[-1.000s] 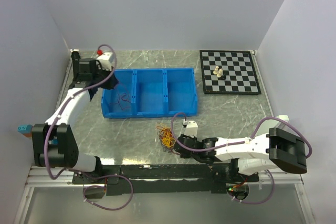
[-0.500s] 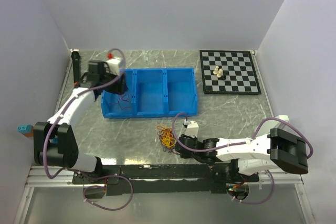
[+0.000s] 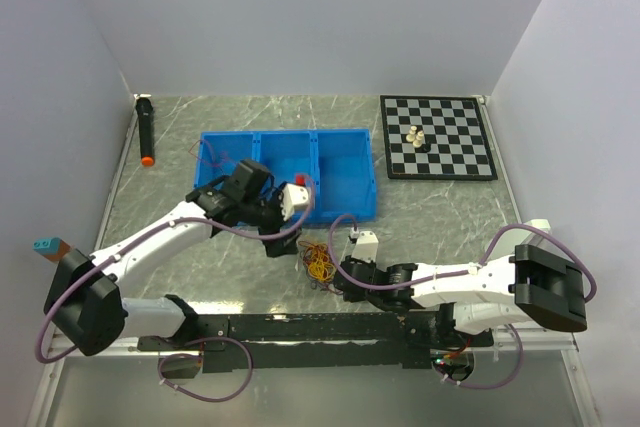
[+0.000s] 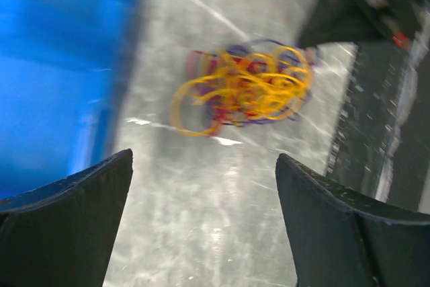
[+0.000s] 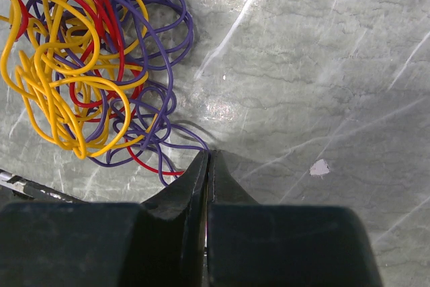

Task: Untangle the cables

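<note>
The cables (image 3: pixel 318 262) are a small tangle of yellow, red and purple wires on the grey table in front of the blue bin. In the right wrist view the cables (image 5: pixel 87 58) lie up and to the left of my right gripper (image 5: pixel 209 152). Its jaws are shut, with one purple strand running into the tips. My right gripper (image 3: pixel 338 272) sits just right of the tangle. My left gripper (image 3: pixel 278 242) hovers just left of it, open and empty. In the blurred left wrist view the cables (image 4: pixel 242 89) lie ahead of my left gripper (image 4: pixel 203 156).
A blue three-compartment bin (image 3: pixel 345 162) stands behind the tangle, and its wall (image 4: pixel 54 65) is close on the left. A black marker with an orange tip (image 3: pixel 146 132) lies at the back left. A chessboard (image 3: pixel 450 157) with a few pieces (image 3: pixel 417 137) is at the back right.
My left arm swung from the back left corner across the bin to just left of the tangle, and its gripper opened. The marker now lies uncovered. The right arm stayed put.
</note>
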Robot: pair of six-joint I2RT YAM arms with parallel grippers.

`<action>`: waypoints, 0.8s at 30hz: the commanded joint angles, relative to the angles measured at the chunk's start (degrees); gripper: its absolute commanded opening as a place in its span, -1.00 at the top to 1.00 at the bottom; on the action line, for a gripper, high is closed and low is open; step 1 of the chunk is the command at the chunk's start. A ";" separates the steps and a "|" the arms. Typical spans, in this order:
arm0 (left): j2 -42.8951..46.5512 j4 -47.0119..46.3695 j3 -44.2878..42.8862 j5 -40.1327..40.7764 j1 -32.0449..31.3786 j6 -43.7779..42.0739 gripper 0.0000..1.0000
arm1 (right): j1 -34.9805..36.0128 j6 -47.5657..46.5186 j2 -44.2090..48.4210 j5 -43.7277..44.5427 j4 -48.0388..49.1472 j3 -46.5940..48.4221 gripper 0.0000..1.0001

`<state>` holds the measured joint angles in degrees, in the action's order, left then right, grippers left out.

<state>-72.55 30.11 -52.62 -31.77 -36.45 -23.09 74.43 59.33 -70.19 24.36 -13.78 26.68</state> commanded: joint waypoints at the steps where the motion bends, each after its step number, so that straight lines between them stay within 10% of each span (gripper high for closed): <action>1: -1.44 -0.14 -0.37 -4.00 -3.19 -5.29 -0.87 | 0.54 0.44 0.67 0.43 -0.90 0.66 1.00; 10: -4.96 -4.44 -1.25 -1.63 -5.30 -6.00 -0.68 | 0.54 0.52 1.46 0.69 -1.25 0.31 1.00; 24: -5.14 -5.50 0.06 -1.99 -6.09 -3.10 0.91 | 0.54 0.87 1.90 0.95 -1.34 0.22 1.00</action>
<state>-78.32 26.76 -52.36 -33.17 -42.17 -26.76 74.48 59.37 -70.06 24.38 -14.04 26.68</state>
